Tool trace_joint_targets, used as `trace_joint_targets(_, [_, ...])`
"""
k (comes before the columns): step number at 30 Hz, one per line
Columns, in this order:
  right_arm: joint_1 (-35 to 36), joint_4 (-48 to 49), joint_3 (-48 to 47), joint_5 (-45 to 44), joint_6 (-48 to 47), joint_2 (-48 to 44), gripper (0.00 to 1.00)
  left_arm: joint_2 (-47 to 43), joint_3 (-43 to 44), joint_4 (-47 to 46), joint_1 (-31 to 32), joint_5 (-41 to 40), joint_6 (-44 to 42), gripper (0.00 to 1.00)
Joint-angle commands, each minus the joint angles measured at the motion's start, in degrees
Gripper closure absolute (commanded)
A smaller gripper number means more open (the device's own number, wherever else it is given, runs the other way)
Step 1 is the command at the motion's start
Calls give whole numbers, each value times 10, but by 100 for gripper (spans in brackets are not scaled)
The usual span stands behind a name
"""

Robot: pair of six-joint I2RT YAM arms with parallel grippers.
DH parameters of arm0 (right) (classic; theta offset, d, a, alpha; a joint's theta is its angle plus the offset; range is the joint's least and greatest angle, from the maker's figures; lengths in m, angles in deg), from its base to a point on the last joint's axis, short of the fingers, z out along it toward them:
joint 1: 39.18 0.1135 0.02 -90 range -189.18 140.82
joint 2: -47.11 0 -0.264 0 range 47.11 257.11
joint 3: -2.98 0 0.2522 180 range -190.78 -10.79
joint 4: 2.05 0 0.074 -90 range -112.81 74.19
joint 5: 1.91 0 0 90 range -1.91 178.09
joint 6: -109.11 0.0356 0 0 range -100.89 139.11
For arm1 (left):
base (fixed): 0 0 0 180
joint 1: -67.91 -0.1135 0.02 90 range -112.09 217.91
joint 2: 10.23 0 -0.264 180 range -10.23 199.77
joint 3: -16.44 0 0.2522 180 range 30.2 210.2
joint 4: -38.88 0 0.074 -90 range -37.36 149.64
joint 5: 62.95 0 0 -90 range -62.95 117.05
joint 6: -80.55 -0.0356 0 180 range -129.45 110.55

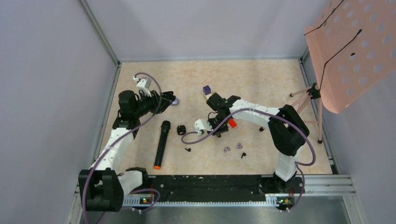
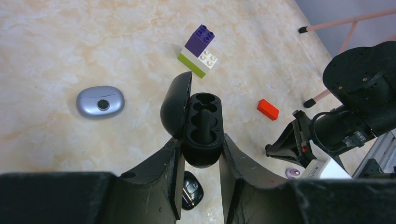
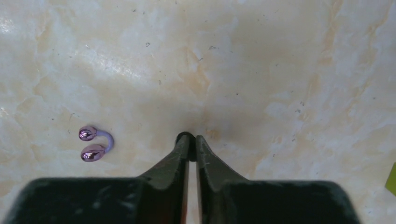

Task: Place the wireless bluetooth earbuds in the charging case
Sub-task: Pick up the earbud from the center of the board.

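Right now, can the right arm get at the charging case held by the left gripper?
Probably yes. The left gripper holds the charging case with its lid open and both sockets empty, and nothing visible stands between it and the shut right gripper.

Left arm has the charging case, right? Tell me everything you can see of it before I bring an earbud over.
The charging case is a small, rounded black shell that looks like matte plastic. Its lid is hinged open to one side, baring two moulded wells, both empty. The left pincer clamps its lower body, one finger on each side, with the opening facing the wrist camera. Its base is held clear of the marble-patterned table.
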Motion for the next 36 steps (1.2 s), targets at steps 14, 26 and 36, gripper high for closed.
trace_joint_targets(14, [-18,34,-16,-35,469,-80,77,0,8,-33,-3,-10,18,100])
trace_joint_targets(26, [-15,104,23,-16,457,-40,88,8,5,-46,-3,-12,24,100])
trace_joint_targets(36, [-16,117,18,-52,452,2,85,0,-3,-43,-19,-13,23,100])
